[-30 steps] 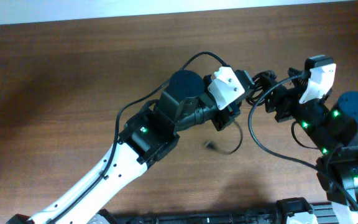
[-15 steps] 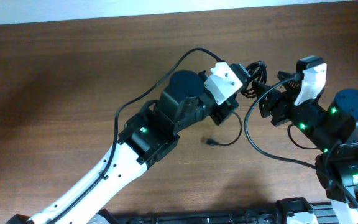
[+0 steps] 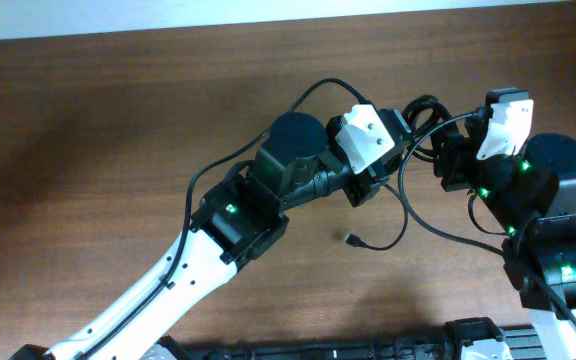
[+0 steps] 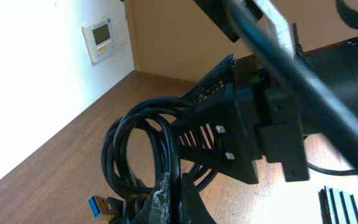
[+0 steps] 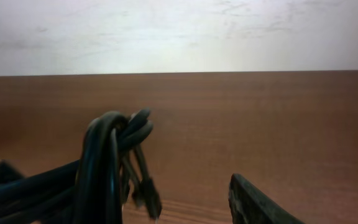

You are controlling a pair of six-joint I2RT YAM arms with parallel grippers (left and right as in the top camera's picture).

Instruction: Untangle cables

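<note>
**Cables: handling notes, bundle held in the air between the arms**

Position: cables hang as a tight coil of several loops above the table, between the two wrists. One tail drops from the coil and curls above the wood, ending in a small connector.

Left gripper: clamped on the coil. The left wrist view shows the strands pinched at the bottom of the frame, with a blue USB plug sticking out beside them.

Right gripper: jaws apart, nothing pinched that I can see. In its own view one finger stands clear of the coil, with bare wood between them. The other finger is not visible.

Handling (judgement):
- Light. One pinch carries the whole coil.
- Soft and limp, but the loops hold a set curl, so they should spring back when released.
- The smooth jacket is likely to slide in a loose grip.
- The plugs are the snag points. A small plug dangles under the coil.

Where to hold (judgement): take a single outer strand, or the tail close to the coil, not the whole coil. Pull slowly away from the left grip, since a hard tug could tighten the knot.
</note>
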